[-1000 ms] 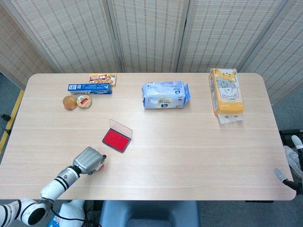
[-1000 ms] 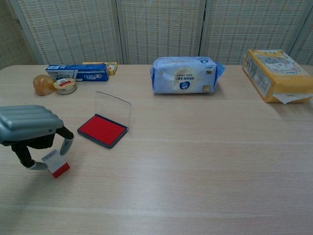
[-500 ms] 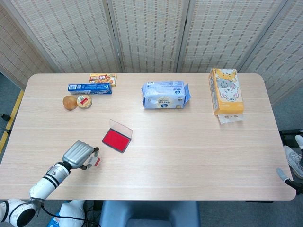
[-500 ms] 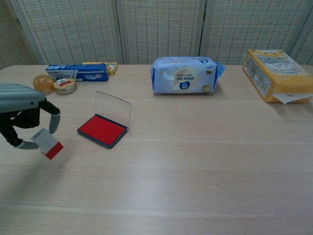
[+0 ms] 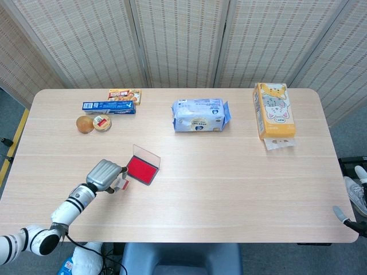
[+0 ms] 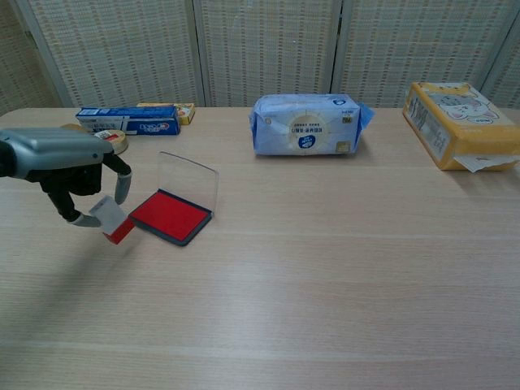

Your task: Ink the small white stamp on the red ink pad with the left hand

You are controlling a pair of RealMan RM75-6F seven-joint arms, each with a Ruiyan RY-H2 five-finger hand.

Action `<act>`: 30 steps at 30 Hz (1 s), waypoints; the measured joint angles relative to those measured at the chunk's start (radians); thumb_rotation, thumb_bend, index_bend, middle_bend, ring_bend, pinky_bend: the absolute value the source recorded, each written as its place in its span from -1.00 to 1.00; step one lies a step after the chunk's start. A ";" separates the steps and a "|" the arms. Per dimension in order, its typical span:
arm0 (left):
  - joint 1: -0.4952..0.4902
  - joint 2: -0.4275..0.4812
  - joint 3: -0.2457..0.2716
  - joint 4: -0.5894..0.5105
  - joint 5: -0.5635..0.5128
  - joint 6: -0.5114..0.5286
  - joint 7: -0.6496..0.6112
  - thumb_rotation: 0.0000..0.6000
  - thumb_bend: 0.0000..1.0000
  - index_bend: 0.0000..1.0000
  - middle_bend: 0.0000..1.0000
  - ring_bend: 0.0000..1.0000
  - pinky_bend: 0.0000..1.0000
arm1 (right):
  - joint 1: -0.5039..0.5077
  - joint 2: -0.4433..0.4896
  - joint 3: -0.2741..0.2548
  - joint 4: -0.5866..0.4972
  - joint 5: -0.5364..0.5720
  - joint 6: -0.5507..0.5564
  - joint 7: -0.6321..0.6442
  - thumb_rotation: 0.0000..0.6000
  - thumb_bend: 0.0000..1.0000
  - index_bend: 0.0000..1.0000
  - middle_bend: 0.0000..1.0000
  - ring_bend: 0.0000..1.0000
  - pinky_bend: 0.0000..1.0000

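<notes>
Left robot hand (image 6: 69,166) palm-down, pinching tilted stamp (image 6: 111,219), beside ink pad (image 6: 169,215)

A silver-grey ribbed shell is seen on the left hand (image 6: 61,162), with dark fingers (image 6: 122,185) tipped grey, behind it a white arm (image 5: 54,220) banded black

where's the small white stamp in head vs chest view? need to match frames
Head view: small white stamp at lower left, held by the left hand, just left of the red ink pad.
Chest view: stamp at mid-left, in the left hand.
Shared landmark: the red ink pad, lid open.
</notes>
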 measured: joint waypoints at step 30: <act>-0.265 -0.146 -0.017 0.200 -0.411 -0.122 0.167 1.00 -0.01 0.58 1.00 0.66 0.43 | -0.026 0.013 -0.001 0.048 -0.021 0.062 0.120 1.00 -0.64 -1.00 -1.00 -1.00 -1.00</act>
